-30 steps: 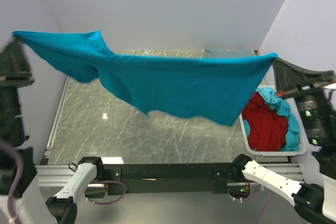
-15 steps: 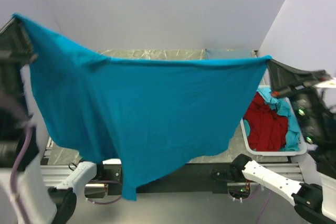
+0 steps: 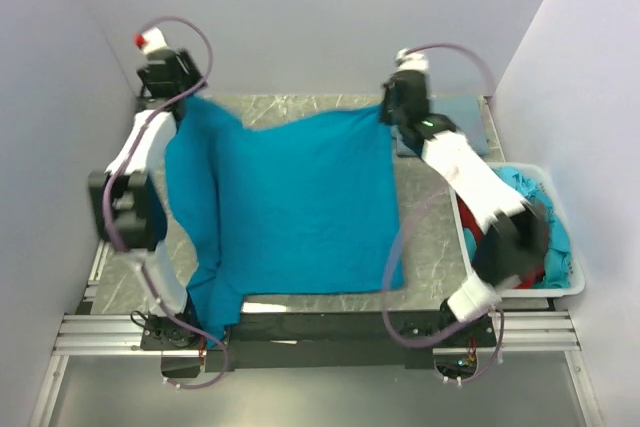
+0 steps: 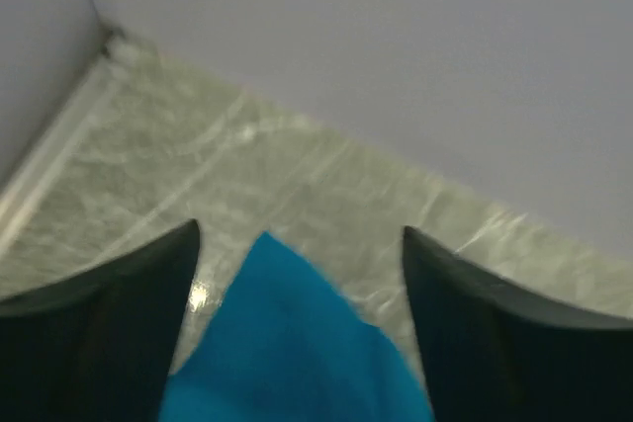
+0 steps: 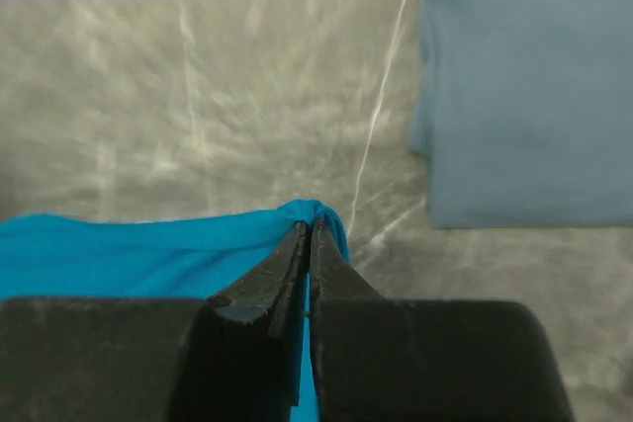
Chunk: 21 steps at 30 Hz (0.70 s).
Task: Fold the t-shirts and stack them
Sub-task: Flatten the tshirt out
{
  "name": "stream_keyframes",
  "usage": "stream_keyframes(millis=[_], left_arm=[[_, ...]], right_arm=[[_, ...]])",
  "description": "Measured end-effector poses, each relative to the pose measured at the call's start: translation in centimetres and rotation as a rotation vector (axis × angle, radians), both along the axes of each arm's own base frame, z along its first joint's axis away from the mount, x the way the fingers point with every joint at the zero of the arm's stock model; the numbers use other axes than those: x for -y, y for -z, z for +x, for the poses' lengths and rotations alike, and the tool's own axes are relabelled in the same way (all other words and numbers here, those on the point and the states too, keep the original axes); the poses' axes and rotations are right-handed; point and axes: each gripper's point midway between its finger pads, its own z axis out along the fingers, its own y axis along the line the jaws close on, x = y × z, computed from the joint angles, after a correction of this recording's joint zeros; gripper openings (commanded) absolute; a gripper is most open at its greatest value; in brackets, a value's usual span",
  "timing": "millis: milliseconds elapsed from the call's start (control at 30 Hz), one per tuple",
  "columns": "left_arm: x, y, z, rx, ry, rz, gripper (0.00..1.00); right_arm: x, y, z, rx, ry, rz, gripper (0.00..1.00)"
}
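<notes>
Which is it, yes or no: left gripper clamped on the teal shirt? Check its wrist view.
No: the left gripper is open, jaws wide apart, a corner of the teal shirt lying between them.

a grey-green marbled table (image 3: 300, 107) is sitting boxed in by plain pale walls: a back wall (image 3: 300, 17), a left wall (image 3: 40, 197) and a right wall (image 3: 600, 97). soft, even light is falling on it, leaving a small glint (image 4: 198, 295). a silver metal rail (image 3: 560, 332) is running along the near edge, with grey floor (image 3: 330, 397) showing beyond.
</notes>
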Motion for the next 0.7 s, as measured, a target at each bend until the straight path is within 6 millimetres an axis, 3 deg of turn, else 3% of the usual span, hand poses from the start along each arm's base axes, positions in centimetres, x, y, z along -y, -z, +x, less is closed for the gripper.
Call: stream_keyframes(millis=[33, 67, 100, 167, 267, 367, 533, 600, 700], left_arm=[[0.1, 3.2, 1.2, -0.059, 0.011, -0.014, 1.0], [0.0, 6.9, 2.5, -0.126, 0.02, -0.029, 0.99], [0.1, 9.1, 3.4, -0.164, 0.028, -0.042, 0.99], [0.2, 13.2, 4.8, -0.236, 0.053, -0.075, 0.99], [0.2, 15.1, 4.7, -0.277, 0.069, -0.119, 0.99], [0.0, 12.9, 4.8, -0.222, 0.085, -0.137, 0.99], [1.0, 7.5, 2.4, -0.14, 0.128, -0.172, 0.99], [1.9, 5.9, 0.2, -0.121, 0.151, -0.201, 0.99], [3.1, 5.3, -4.1, -0.123, 0.169, -0.255, 0.99]], right_arm=[[-0.6, 3.2, 1.3, -0.068, -0.012, -0.007, 0.15], [-1.2, 6.1, 2.6, -0.126, -0.022, -0.01, 0.43], [-1.8, 9.2, 3.8, -0.196, -0.033, -0.006, 0.57], [-2.2, 13.6, 5.9, -0.289, -0.044, -0.007, 0.83], [-2.3, 16.6, 7.8, -0.352, -0.054, -0.009, 0.86], [-2.2, 16.1, 7.8, -0.353, -0.061, 0.006, 0.88], [-2.7, 11.9, 6.4, -0.288, -0.101, 0.069, 0.89], [-3.1, 10.2, 4.5, -0.266, -0.136, 0.101, 0.89], [-3.7, 8.9, 1.7, -0.25, -0.17, 0.135, 0.89]])
